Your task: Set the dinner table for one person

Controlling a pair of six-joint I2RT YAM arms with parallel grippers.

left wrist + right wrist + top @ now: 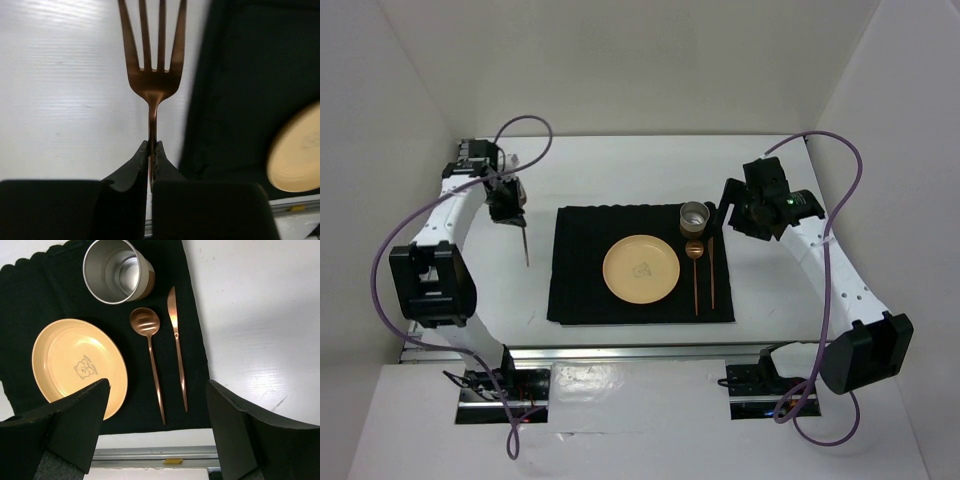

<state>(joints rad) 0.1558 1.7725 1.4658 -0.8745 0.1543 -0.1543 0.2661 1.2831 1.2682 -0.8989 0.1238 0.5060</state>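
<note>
The white dinner table (620,170) bears a black placemat (580,290). On the mat lie a yellow plate (641,268), a metal cup (695,216), a copper spoon (695,268) and a copper knife (712,270). My left gripper (510,212) is left of the mat and shut on a copper fork (525,245). In the left wrist view the gripper (152,146) pinches the handle of the fork (155,75), tines pointing away over bare table (65,90). My right gripper (157,385) is open and empty above the spoon (150,340) and knife (176,340), near the cup (117,270) and plate (75,365).
A metal rail (640,352) runs along the table's near edge and also shows in the right wrist view (160,455). White walls (620,60) enclose the table at the back and sides. The mat's left edge (240,75) is just right of the fork.
</note>
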